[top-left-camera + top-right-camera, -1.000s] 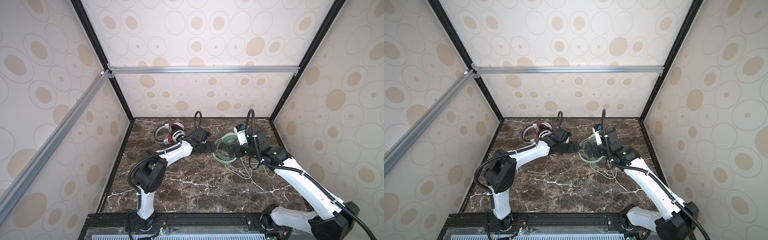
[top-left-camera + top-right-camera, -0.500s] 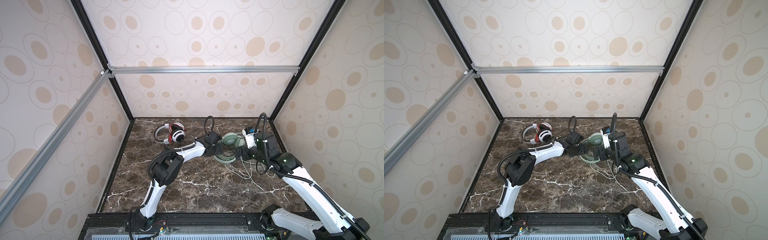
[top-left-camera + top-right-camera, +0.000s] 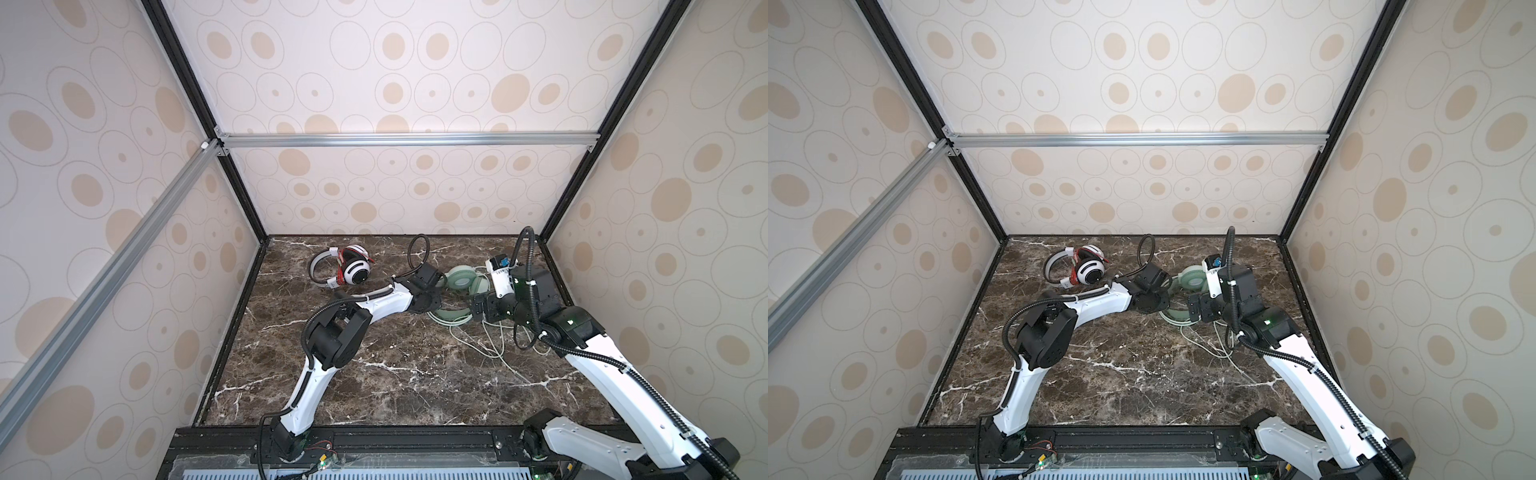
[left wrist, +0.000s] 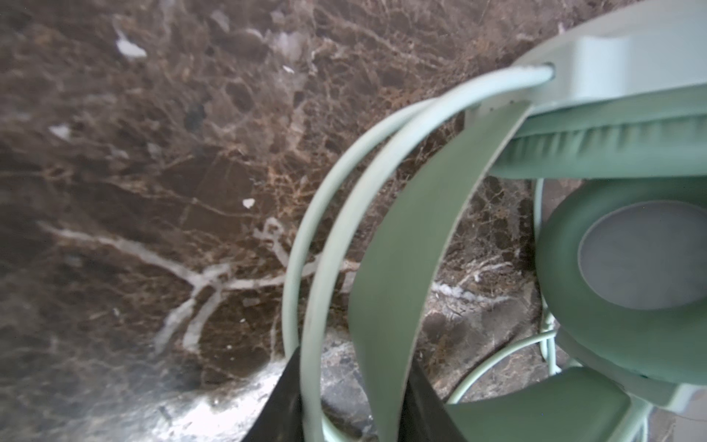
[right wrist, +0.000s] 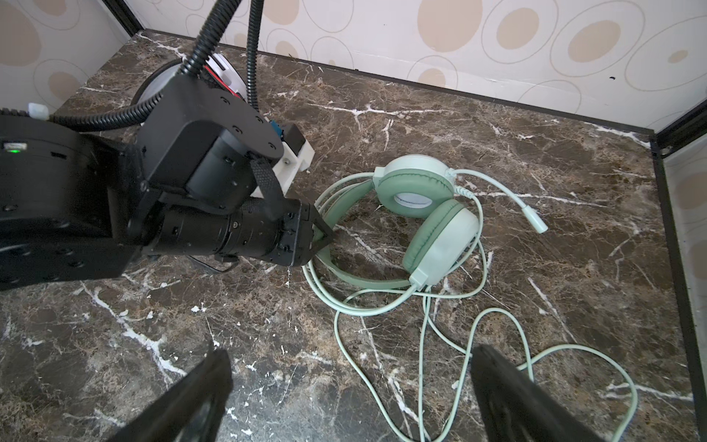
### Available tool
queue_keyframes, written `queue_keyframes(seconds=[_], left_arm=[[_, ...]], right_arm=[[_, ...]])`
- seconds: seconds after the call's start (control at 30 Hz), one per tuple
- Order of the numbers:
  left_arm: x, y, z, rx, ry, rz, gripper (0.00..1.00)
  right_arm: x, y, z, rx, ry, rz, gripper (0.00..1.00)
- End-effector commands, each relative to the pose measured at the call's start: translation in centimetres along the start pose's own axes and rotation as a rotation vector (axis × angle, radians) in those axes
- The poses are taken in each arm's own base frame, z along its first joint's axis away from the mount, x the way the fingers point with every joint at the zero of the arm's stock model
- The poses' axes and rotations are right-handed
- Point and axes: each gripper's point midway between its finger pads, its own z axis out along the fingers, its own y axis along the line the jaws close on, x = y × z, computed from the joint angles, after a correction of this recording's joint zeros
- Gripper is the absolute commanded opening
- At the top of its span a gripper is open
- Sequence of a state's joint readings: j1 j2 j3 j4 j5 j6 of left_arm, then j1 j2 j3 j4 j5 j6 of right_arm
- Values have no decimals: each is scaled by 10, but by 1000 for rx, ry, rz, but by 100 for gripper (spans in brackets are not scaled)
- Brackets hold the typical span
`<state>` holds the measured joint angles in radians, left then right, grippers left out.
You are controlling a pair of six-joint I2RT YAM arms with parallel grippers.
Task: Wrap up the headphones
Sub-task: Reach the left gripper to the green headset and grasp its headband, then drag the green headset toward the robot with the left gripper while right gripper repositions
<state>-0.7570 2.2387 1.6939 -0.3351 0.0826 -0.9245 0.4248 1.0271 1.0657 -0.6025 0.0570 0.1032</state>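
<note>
Jaws of my left gripper are clamping the green headset by its band as an anchor; my right gripper is hovering wide open over loose cable.

The near half of the marble tabletop lay bare, with plenty of room for a gripper to sweep across. The crowding was all at the back. There the left gripper, pinched on the headband of the mint-green headset, blocked any approach from that side. The pale green cable sprawled in loose loops right under the wide-spread right gripper. The microphone boom jutted toward the right wall, with a bare strip of marble beyond it. The white headset sat well apart, near the far left corner.
</note>
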Motion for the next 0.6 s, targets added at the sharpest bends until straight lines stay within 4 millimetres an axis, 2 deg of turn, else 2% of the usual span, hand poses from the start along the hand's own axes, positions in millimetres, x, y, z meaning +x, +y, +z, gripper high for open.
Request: queue_keyframes(seconds=[0.0, 0.13, 0.3, 0.43, 0.57], left_arm=[[-6, 7, -7, -49, -13, 20, 30], [-12, 16, -15, -76, -28, 32, 23], [-23, 23, -34, -94, -56, 46, 11], [-36, 30, -59, -88, -96, 30, 1], [-47, 31, -86, -59, -130, 27, 0]], right_arm=[[4, -5, 1, 18, 12, -7, 100], [3, -6, 1, 23, 11, -12, 100], [4, -6, 1, 22, 12, -10, 100], [4, -6, 1, 20, 10, -7, 100], [5, -3, 1, 3, 4, 1, 100]])
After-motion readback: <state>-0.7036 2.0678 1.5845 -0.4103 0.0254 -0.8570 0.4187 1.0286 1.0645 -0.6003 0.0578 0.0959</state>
